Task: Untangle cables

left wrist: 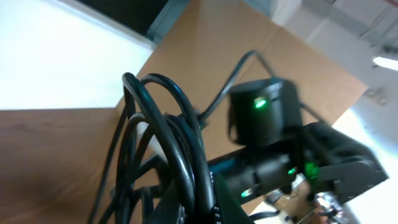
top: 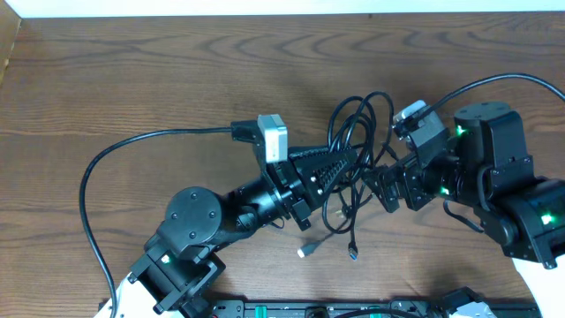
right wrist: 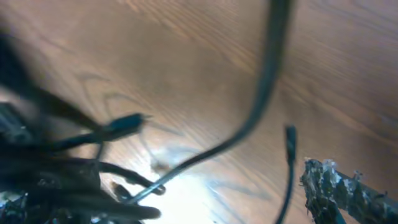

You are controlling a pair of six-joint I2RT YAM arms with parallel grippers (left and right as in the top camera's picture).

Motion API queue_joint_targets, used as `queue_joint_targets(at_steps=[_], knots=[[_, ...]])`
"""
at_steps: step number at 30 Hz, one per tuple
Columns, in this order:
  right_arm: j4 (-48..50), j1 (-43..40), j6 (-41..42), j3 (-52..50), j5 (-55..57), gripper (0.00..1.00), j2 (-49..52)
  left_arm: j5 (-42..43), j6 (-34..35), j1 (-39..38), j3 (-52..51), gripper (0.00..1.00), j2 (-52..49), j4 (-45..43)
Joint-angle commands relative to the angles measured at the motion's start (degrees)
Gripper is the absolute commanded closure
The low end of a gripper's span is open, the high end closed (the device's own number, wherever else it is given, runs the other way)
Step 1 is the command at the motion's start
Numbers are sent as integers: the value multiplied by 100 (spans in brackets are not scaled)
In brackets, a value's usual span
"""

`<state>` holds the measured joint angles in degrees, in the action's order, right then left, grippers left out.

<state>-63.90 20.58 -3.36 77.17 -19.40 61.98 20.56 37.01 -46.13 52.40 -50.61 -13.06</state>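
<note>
- Cables (top: pixel 357 146): one knotted bundle above mid-table, left hand (top: pixel 349 163) clenched on its loops.
- Right hand (top: pixel 375 184) released, jaws wide and empty, just beside the bundle.
- Pale plug end (top: pixel 305 252) hangs loose above the table (top: pixel 132 79).
- Progress: early, I'd judge. No cord is separated yet and the whole tangle is left.

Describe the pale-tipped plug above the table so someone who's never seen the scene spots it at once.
Above the wooden table, find the tangled cables held in the air between the left arm and right arm. Two loose ends hang down between the arms. The pale-tipped plug is the one on the left arm's side; the neighbouring plug is all dark.
</note>
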Motion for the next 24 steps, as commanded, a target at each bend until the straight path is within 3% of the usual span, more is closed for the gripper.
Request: queue_joint_targets(at_steps=[1,9,15,24], knots=[[70,9,-162,-4,-549,1,-181,-192,-444,22,70,92,90,184],[190,9,-140,-4,-592,1,-398,-195,-437,20,70,92,90,247],[411,9,-140,-4,-616,1,-352,-157,-42,17,70,92,57,219],[636,9,-140,-7,-802,1,-28,374,149,13,70,92,-179,-398]])
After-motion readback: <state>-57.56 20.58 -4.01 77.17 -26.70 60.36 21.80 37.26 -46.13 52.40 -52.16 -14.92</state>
